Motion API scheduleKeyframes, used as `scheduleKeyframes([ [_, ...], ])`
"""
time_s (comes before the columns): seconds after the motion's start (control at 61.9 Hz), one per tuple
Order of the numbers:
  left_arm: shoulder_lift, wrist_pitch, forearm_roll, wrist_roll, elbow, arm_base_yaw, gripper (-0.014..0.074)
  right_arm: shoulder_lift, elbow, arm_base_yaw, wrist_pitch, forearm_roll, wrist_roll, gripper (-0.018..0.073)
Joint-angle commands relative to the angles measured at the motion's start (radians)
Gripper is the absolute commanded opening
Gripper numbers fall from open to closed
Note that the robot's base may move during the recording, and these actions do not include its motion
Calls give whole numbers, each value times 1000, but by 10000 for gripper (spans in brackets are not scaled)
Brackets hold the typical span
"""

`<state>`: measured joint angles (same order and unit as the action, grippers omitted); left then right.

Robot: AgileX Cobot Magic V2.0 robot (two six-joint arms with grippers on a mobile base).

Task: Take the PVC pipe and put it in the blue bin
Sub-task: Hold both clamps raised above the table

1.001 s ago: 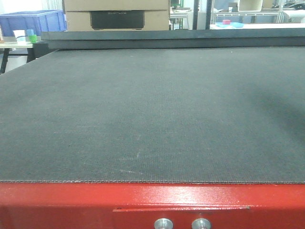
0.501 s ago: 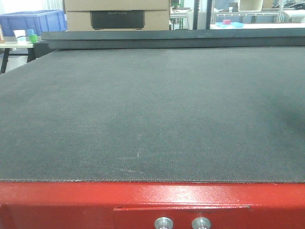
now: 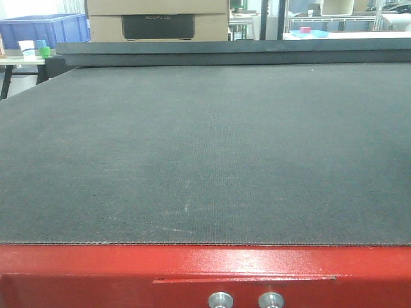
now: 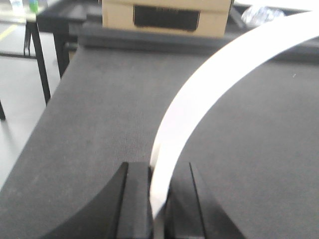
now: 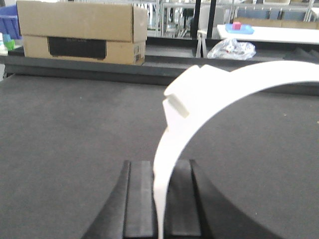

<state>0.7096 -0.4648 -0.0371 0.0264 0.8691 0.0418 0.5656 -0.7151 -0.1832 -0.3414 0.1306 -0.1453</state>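
Observation:
In the left wrist view a white curved PVC pipe (image 4: 214,74) rises from between the black jaws and arcs up to the right. My left gripper (image 4: 158,169) is shut on its lower end. The right wrist view shows a similar white arc of PVC pipe (image 5: 234,82) with a notched collar, and my right gripper (image 5: 159,167) is shut on its thin lower end. Whether these are one piece or two I cannot tell. The blue bin (image 3: 45,29) stands far off at the back left, beyond the table. Neither gripper nor pipe appears in the front view.
A dark grey mat (image 3: 205,147) covers the table, with a red metal front edge (image 3: 205,269). A cardboard box (image 3: 157,19) sits on the raised ledge at the back. A side table with small cups (image 3: 32,48) stands at the far left.
A dim shadow on the right part of the mat has faded out of the front view. Nothing else there has moved.

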Motion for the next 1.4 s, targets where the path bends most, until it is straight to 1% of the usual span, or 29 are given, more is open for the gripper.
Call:
scheduleKeyframes([
  [0.0,-80,15,0,-3,-7,2,-111,-31,-5,0,14,15,8,-169],
  [0.097,-132,19,2,-3,-7,2,-111,-47,-9,0,36,8,8,-169],
  [0.178,-161,50,10,-3,-7,2,-111,-54,-9,0,47,-48,6,-169],
  [0.291,-171,90,14,-3,-7,2,-111,-54,-14,0,50,-163,6,-169],
  [0.387,-171,87,16,-3,-7,2,-111,-57,-32,0,33,-175,6,-169],
  [0.565,-171,87,16,-3,-7,2,-111,-59,-86,0,-21,-113,6,-169],
  [0.727,-171,87,16,-3,-7,2,-111,-59,-87,0,-54,-104,6,-169],
  [0.953,-171,87,16,-3,-7,2,-111,-59,-87,0,-63,33,8,-169],
  [1.388,-171,88,16,-3,-7,2,-111,-59,-87,0,-45,30,8,-169],
])
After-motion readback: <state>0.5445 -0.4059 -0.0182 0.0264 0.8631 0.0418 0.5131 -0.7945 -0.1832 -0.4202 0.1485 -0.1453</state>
